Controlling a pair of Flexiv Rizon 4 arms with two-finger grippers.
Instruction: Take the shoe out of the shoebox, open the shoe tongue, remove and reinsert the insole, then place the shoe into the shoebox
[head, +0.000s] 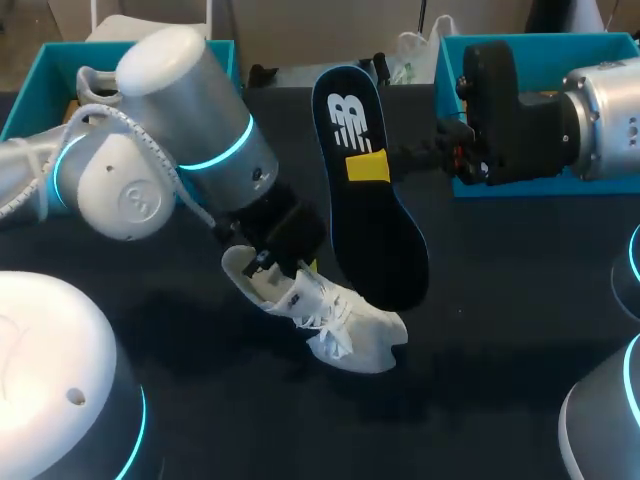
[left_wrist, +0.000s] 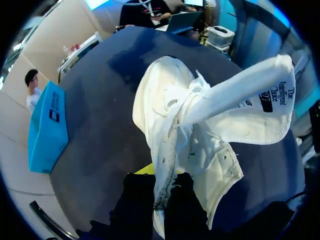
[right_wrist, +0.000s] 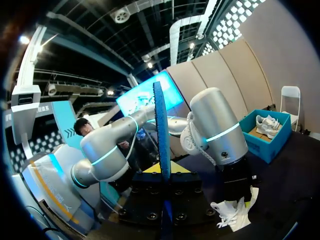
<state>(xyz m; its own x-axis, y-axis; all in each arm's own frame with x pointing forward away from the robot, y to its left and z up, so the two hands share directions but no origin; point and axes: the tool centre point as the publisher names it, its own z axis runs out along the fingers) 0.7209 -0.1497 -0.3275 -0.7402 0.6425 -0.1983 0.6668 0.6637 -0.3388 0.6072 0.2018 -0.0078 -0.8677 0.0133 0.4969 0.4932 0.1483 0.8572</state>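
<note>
Risk centres on the long dark insole with the blue rim. Your right gripper pinches it toward its heel end, with the yellow-tipped fingers pressed on both faces. The insole hangs in the air, broad end down, well above the white lace-up sneaker, and most of its length is unsupported below the grip. If you drive it down at this slant, I judge the soft lower end may buckle against the laces or collar instead of sliding inside. The white padded tongue stands pulled out of the opening, but it could flop back and block the way.

Your left gripper is clamped on the sneaker's collar wall near the heel and holds the sneaker tilted on the black table. That is a thin fabric hold, so a push from the insole could twist the sneaker or tug the wall out of the fingers. Watch the two arms as well, since they are close together over the sneaker. The teal shoebox sits well apart at the table's far left.
</note>
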